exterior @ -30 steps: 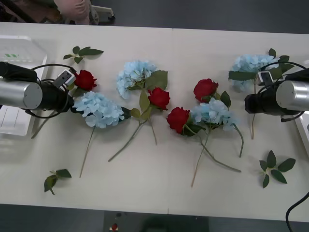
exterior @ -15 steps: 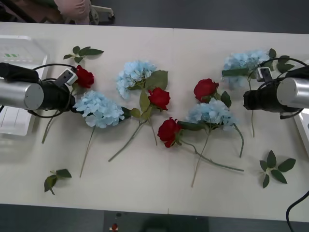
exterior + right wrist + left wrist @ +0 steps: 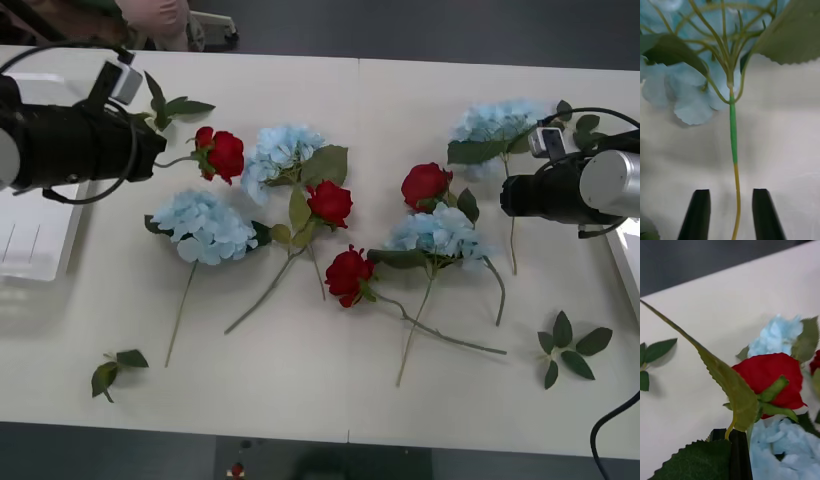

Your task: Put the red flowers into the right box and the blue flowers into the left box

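Lifted since a second ago, left gripper (image 3: 160,160) clamps a red rose (image 3: 222,153) near the table's far-left corner (bound rightward); right gripper (image 3: 731,213), fingers apart, straddles a blue hydrangea (image 3: 497,122) stem.

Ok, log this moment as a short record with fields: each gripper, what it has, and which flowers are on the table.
left gripper: shut on a red rose, lifted near the left box
right gripper: open, fingers either side of a blue flower stem
roses lying on table: three
blue flowers lying on table: three, besides the one at the right gripper
boxes: no flowers visible inside
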Controlling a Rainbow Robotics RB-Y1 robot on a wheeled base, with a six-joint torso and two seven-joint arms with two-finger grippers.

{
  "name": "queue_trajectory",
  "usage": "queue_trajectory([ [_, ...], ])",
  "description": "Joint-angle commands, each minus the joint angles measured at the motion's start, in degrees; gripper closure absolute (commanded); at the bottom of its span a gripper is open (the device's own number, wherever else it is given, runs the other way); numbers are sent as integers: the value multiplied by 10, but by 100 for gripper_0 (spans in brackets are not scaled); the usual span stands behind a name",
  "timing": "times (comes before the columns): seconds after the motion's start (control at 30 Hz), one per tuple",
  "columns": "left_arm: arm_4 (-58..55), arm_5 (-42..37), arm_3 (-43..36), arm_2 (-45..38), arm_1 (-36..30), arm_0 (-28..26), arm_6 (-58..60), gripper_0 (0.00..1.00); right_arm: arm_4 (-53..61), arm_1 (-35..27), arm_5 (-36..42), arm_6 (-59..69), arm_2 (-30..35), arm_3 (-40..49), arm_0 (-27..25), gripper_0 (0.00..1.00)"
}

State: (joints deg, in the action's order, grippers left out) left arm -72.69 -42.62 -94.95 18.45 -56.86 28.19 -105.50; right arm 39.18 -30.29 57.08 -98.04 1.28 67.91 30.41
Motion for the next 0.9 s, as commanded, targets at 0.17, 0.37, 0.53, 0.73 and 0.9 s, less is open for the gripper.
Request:
queue_trajectory([
  [0.17,-51,-14,-81,-63,-33,-30,58,100,1,-28,22,-31,4,47,5,0],
  [0.37,-90,-4,-118,-100,25,-28,57,100,71,-25,102,-118,75,79,4,0],
  [0.53,-92,34,-130,-112,83,-28,59,100,140,-3,218,-269,181,113,4,0],
  [0.73,-57,43,-128,-115,108,-46,58,100,208,15,320,-370,233,180,4,0],
  [0.9,-11,43,-123,-130,71,-91,54,100,300,24,354,-433,247,200,5,0],
])
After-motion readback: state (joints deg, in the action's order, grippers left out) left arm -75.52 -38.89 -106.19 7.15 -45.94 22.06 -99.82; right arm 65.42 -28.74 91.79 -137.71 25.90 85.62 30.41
